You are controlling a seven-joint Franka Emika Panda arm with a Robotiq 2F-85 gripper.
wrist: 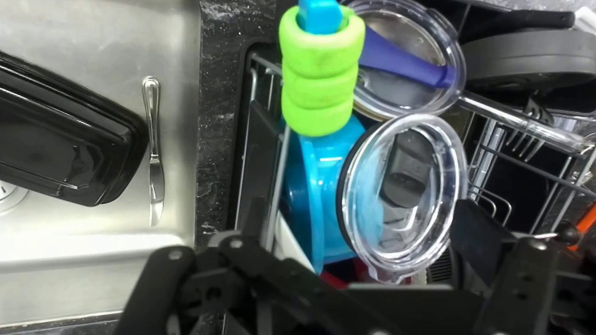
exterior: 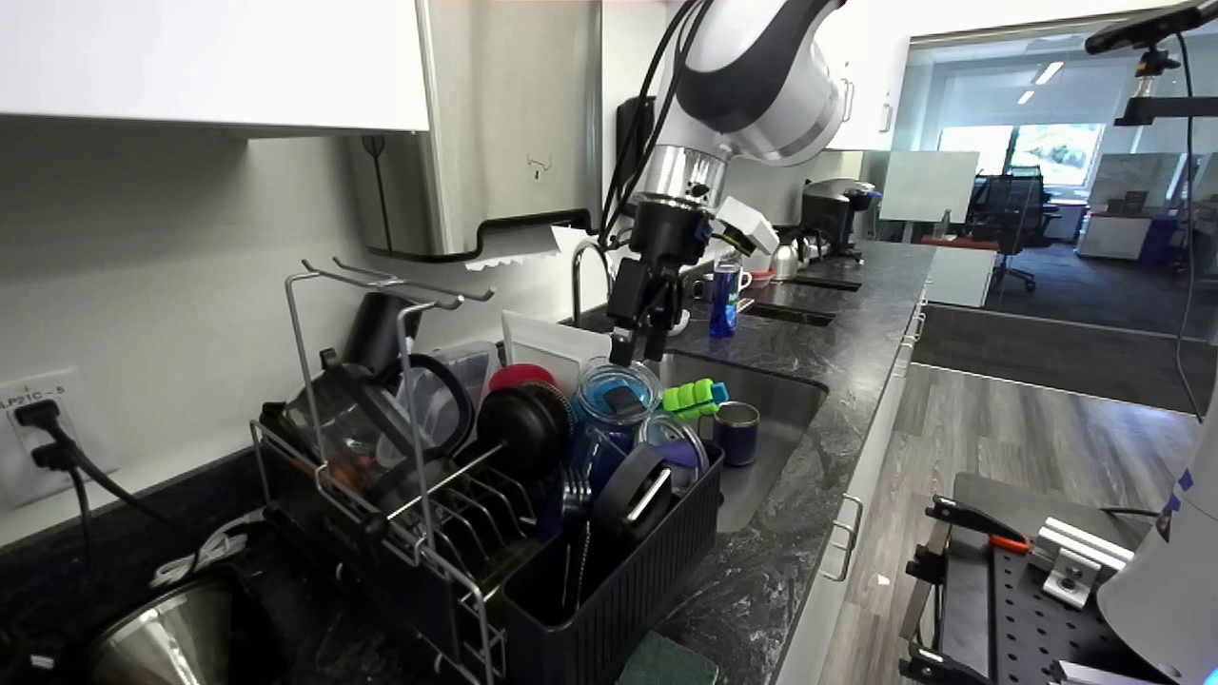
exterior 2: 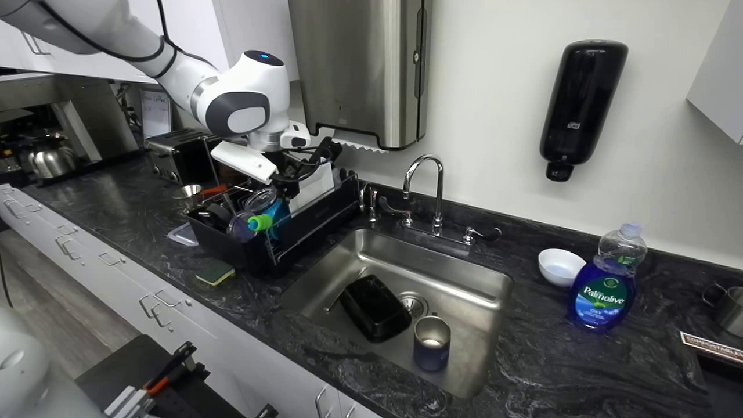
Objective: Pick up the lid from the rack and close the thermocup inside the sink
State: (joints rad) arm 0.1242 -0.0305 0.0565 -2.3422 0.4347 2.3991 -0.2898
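Gripper [exterior: 638, 349] over the dish rack [exterior 2: 316, 223], its jaws spread apart.
A clear lid [wrist: 406, 193] sits in the rack just below them, between the back and front edges of the counter [exterior 2: 569, 366]; the cup [exterior 2: 431, 348] stands upright in the sink [exterior 2: 473, 319], nearer the front edge.

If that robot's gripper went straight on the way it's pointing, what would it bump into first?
Most likely the dark-tabbed clear lid: the wrist view shows it ahead of the open gripper, though depth is unclear.
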